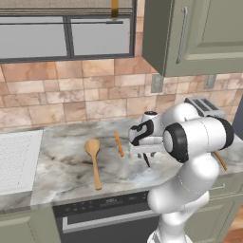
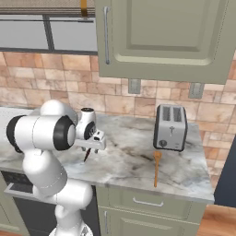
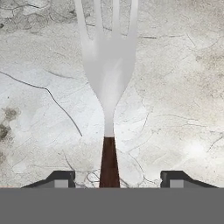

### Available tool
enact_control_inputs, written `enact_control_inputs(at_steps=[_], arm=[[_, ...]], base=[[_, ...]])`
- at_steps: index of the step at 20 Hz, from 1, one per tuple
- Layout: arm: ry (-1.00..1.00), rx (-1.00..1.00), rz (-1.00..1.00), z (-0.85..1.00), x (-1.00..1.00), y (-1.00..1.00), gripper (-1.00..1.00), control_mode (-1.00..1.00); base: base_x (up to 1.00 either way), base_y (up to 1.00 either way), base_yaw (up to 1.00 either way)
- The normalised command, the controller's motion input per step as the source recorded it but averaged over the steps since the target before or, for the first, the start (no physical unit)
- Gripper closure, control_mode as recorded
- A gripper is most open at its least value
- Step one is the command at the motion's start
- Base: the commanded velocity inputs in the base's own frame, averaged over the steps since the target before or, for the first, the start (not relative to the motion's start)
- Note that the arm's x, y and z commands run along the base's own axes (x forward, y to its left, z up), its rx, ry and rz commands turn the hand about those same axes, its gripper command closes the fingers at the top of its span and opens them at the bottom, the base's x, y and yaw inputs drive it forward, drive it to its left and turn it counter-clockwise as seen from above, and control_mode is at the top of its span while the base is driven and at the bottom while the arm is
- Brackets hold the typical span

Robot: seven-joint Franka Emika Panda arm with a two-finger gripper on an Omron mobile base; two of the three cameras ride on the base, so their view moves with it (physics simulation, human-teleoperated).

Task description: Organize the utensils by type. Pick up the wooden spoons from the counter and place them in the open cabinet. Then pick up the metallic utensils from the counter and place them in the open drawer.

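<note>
Jaws (image 3: 113,179) apart, tips either side of fork's dark handle, not touching it. Fork (image 3: 107,74) flat on table (image 3: 175,87), silvery head pointing away from hand, handle running back between tips. Hand low over table, just right of short wooden stick (image 1: 118,143). Big wooden spoon (image 1: 94,159) further left, bowl toward wall. Third wooden spoon (image 2: 156,168) lies in front of toaster (image 2: 171,126), well apart on far side. Cabinet (image 2: 161,37) above toaster, door looks closed from here
</note>
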Motion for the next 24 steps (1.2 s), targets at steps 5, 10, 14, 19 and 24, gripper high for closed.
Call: enact_control_inputs(at_steps=[5, 10, 14, 19, 24], arm=[[0.00, 0.00, 0.00, -0.10, 0.00, 0.00, 1.00, -1.00], [0.00, 0.00, 0.00, -0.18, 0.00, 0.00, 1.00, -1.00], [0.02, -0.01, 0.00, -0.29, 0.00, 0.00, 1.00, -1.00], [0.02, 0.00, 0.00, -0.72, 0.00, -0.04, 1.00, -1.00], [-0.03, 0.08, 0.00, -1.00, 0.00, -0.30, 1.00, -1.00]], base=[[0.00, 0.00, 0.00], [0.00, 0.00, 0.00], [0.00, 0.00, 0.00], [0.00, 0.00, 0.00], [0.00, 0.00, 0.00]])
